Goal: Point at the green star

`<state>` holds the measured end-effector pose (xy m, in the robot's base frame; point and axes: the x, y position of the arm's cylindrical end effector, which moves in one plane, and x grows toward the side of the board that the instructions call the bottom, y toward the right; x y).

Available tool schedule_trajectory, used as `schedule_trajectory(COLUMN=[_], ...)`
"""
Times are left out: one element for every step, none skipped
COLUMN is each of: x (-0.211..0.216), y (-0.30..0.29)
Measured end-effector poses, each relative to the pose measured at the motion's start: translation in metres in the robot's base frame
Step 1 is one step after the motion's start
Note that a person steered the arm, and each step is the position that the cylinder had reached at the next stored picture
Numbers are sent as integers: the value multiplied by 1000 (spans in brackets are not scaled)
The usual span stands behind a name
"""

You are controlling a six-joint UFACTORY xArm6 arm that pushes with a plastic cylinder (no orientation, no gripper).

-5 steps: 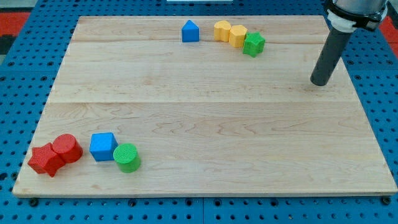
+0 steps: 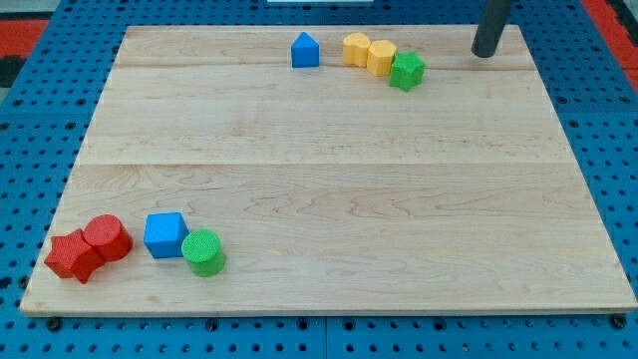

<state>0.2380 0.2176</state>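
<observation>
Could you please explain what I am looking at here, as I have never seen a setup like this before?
This is a single camera picture looking down at a slant on a wooden board that sits on a blue pegboard table. The dark rod at the view's top right belongs to a robot arm; it has no jaws and holds nothing, it only pushes or points. My tip stands to the right of the green star, apart from it. Beside the star lie two yellow blocks and a blue house-shaped block. At the bottom left are a red star, a red cylinder, a blue cube and a green cylinder.
</observation>
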Motion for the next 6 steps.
schedule_trajectory(x=[-6,-6,-6,-6,-6,18], y=[-2,-4,-49,-72,-72,-86])
